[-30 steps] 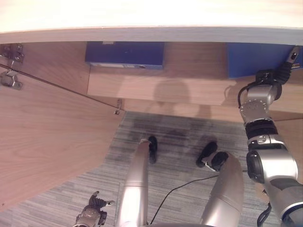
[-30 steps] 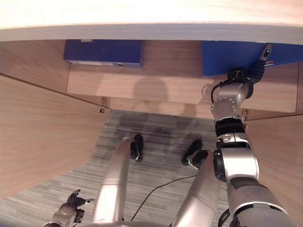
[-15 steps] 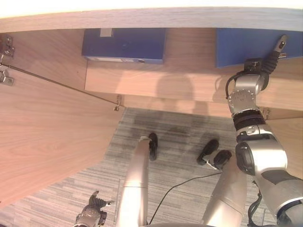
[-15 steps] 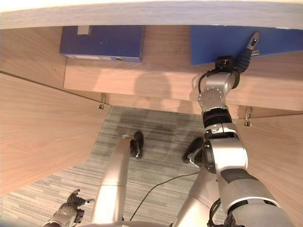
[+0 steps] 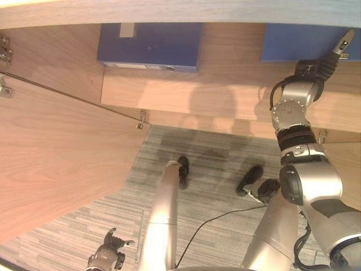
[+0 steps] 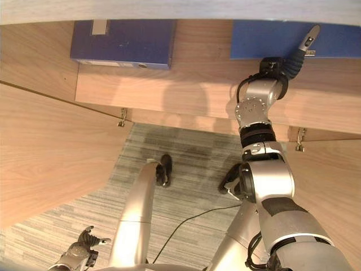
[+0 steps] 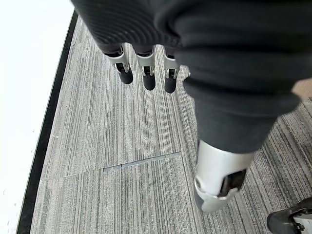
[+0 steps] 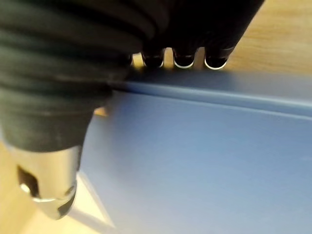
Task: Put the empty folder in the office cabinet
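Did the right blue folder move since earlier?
Yes. The right blue folder slid deeper onto the wooden shelf, farther back than the left dark blue folder.

A wooden cabinet (image 5: 237,96) stands open, its light-brown shelf (image 6: 186,93) running across under a pale top edge (image 5: 169,11). On the left an open door (image 5: 51,158) of the same wood swings out over the floor, with metal hinges (image 5: 4,48) at its inner side and a small metal fitting (image 5: 141,119) at its corner. The floor is grey striped carpet (image 7: 122,146) laid in tiles, with a dark band (image 7: 48,117) along a white surface (image 7: 24,97).
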You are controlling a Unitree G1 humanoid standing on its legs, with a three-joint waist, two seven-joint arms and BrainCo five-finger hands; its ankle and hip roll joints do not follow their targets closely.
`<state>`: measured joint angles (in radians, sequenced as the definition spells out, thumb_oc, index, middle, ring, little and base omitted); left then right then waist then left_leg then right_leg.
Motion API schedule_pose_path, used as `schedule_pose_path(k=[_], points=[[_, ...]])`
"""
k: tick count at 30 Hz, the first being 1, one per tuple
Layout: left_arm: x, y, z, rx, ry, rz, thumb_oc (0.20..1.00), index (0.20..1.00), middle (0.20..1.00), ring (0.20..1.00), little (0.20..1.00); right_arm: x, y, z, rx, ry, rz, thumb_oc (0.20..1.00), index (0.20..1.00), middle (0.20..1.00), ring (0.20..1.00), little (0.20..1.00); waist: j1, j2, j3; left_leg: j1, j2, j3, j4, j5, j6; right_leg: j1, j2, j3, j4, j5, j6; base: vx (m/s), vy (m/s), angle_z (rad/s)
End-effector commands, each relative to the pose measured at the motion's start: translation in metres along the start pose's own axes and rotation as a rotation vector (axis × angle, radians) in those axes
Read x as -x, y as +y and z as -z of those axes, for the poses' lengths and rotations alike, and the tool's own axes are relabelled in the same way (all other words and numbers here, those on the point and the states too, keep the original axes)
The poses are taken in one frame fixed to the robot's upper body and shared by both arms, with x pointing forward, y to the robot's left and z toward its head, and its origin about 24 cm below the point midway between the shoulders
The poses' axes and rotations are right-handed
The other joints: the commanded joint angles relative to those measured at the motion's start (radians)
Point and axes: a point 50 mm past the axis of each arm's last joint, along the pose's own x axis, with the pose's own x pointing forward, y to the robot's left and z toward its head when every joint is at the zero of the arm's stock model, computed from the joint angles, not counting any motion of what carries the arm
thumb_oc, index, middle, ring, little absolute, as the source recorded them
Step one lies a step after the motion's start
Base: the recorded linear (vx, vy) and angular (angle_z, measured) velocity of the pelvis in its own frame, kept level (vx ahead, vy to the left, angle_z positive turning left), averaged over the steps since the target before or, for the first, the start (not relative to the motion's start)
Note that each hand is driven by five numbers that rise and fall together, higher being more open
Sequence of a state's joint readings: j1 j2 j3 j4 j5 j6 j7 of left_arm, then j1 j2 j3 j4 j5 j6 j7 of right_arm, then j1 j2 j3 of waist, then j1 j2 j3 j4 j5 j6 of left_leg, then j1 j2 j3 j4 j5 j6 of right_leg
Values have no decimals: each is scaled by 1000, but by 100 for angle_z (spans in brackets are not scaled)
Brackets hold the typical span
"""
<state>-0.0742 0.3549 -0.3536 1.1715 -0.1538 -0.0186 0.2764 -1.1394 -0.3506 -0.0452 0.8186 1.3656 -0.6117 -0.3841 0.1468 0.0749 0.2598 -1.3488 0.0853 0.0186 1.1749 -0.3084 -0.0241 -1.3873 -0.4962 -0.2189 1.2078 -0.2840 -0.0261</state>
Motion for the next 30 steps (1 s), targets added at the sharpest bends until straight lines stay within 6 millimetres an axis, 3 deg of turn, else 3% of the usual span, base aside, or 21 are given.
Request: schedule_pose_path(k=[1, 12, 21, 25, 28, 29, 30], points=[[-5, 25, 2, -24, 34, -82, 1000, 1000, 1000, 1000, 1000, 10, 23, 8, -68, 23, -91, 1000, 1000, 1000, 1000, 1000, 8, 18, 60, -15, -3, -13, -7, -30, 23, 36, -8, 103, 62, -55, 54, 0, 0, 0], [-7, 21, -16, -1, 5, -95, 1000, 1000, 1000, 1000, 1000, 58, 6, 48, -209, 143, -74, 1000, 1000, 1000, 1000, 1000, -25, 8, 77, -27, 6, -4, -19, -25, 25, 20, 3, 108, 43, -36, 56, 0, 0, 0], [-8, 14, -28, 39, -3, -89, 1000, 1000, 1000, 1000, 1000, 96, -17, 59, -287, 210, -60, 1000, 1000, 1000, 1000, 1000, -64, -9, 90, -29, 16, -3, -26, -23, 25, 15, 10, 107, 33, -29, 54, 0, 2, -1], [-7, 12, -29, 44, -4, -81, 1000, 1000, 1000, 1000, 1000, 104, -22, 57, -321, 216, -63, 1000, 1000, 1000, 1000, 1000, -78, -14, 93, -27, 22, -3, -28, -23, 25, 15, 12, 107, 27, -23, 56, -9, 12, -9], [-9, 21, -24, 52, 14, -98, 1000, 1000, 1000, 1000, 1000, 102, -20, 53, -251, 241, -145, 1000, 1000, 1000, 1000, 1000, -87, -21, 96, -25, 26, 1, -28, -21, 25, 14, 17, 108, 24, -18, 55, -11, 1, -3], [-10, 35, -20, 64, 26, -128, 1000, 1000, 1000, 1000, 1000, 95, -8, 47, -47, 268, -322, 1000, 1000, 1000, 1000, 1000, -91, -35, 97, -24, 33, 1, -29, -14, 24, 13, 17, 108, 19, -11, 54, -18, -4, -5], [-10, 34, -20, 66, 25, -125, 1000, 1000, 1000, 1000, 1000, 95, -8, 47, -43, 268, -323, 1000, 1000, 1000, 1000, 1000, -91, -32, 98, -23, 33, 2, -30, -14, 23, 13, 18, 108, 19, -10, 54, -26, -24, -8]])
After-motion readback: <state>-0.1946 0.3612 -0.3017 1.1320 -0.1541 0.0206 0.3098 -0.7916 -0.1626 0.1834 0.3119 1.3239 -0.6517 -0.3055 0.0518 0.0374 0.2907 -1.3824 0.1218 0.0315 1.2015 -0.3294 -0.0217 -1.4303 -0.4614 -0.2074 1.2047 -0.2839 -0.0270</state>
